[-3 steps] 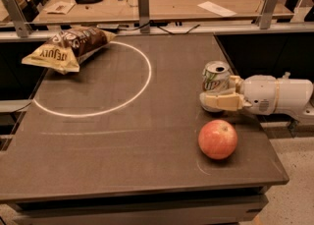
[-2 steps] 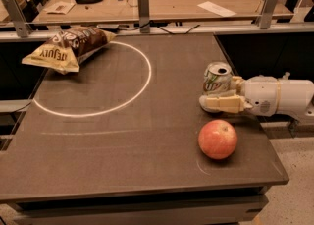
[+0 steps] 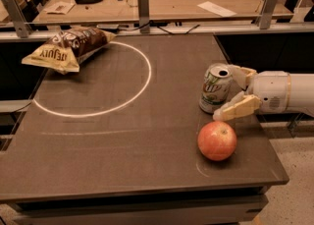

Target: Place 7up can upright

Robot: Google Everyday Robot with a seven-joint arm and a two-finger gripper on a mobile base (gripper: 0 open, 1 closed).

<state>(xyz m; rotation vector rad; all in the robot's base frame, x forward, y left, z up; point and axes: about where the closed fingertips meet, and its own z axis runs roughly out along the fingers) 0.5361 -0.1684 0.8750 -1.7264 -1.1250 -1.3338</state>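
Note:
The 7up can point(image 3: 215, 89), silver-white with a green logo, stands close to upright on the dark table point(image 3: 122, 160) at the right side, its open top facing up. My gripper point(image 3: 225, 93) comes in from the right at the can's level. One cream finger point(image 3: 244, 75) is behind the can and the other finger point(image 3: 236, 108) is in front of it. The fingers are spread wider than the can and lie along its right side. The gripper is open.
A red apple point(image 3: 217, 141) sits just in front of the can and gripper. A brown-and-yellow chip bag point(image 3: 66, 48) lies at the far left on a white circle point(image 3: 142, 86) drawn on the table. The table's right edge is close under my arm. Wooden benches stand behind.
The can is still standing nearly upright on the table. The fingers have spread apart from it. The arm has barely moved.

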